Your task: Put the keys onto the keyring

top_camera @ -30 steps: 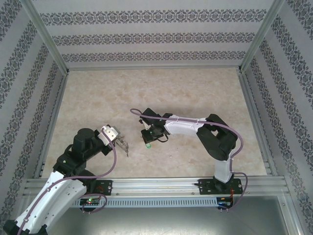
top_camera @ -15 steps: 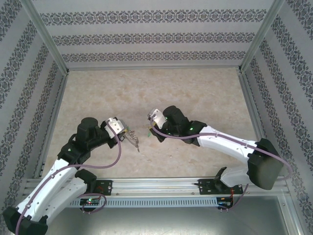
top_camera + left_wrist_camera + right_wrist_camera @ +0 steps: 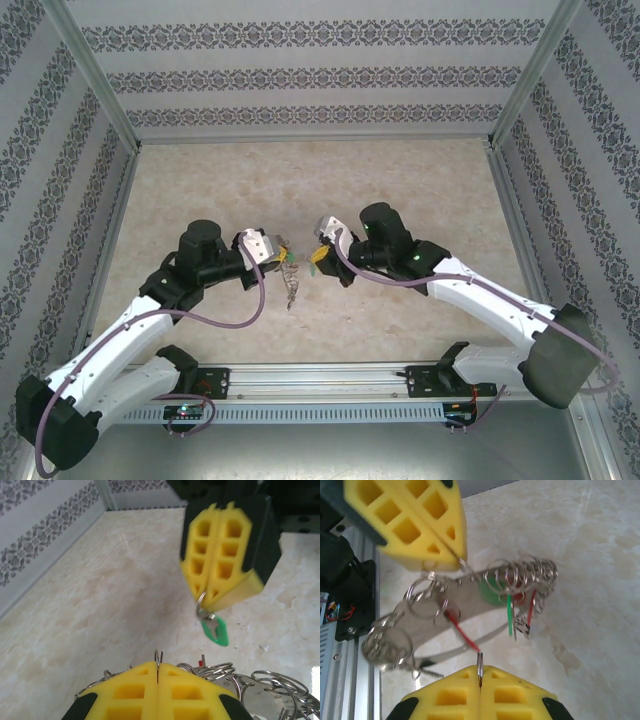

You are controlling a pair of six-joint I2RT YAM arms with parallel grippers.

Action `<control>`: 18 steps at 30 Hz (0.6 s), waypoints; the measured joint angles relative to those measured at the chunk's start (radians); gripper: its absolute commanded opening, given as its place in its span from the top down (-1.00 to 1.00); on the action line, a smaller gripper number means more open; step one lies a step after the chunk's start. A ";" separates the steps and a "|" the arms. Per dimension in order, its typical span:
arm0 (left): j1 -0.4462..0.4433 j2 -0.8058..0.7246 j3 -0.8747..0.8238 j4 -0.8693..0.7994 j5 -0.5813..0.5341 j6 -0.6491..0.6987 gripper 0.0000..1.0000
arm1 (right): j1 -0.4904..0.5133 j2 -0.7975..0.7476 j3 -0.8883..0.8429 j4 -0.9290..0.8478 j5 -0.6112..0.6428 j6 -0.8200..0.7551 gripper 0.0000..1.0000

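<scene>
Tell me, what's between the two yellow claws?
Right wrist view: the keyring hangs from the left gripper into the gap. Left wrist view: a green key dangles from the right gripper.

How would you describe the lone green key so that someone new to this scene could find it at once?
Above the middle of the marble-patterned table, the right gripper faces the left gripper. Its jaws are shut on a small silver ring, from which the green key dangles. Unlike the keys crowded on the keyring that the left one holds, it hangs alone.
</scene>
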 measured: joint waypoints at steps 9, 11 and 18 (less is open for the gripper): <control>-0.034 0.074 0.021 0.056 0.010 0.010 1.00 | 0.010 0.083 0.089 -0.028 -0.026 0.020 1.00; -0.034 0.080 0.021 0.061 0.011 0.010 1.00 | 0.010 0.083 0.089 -0.034 -0.035 0.024 1.00; -0.039 0.082 0.023 0.071 0.026 0.009 1.00 | -0.005 0.094 0.098 -0.043 -0.089 0.064 1.00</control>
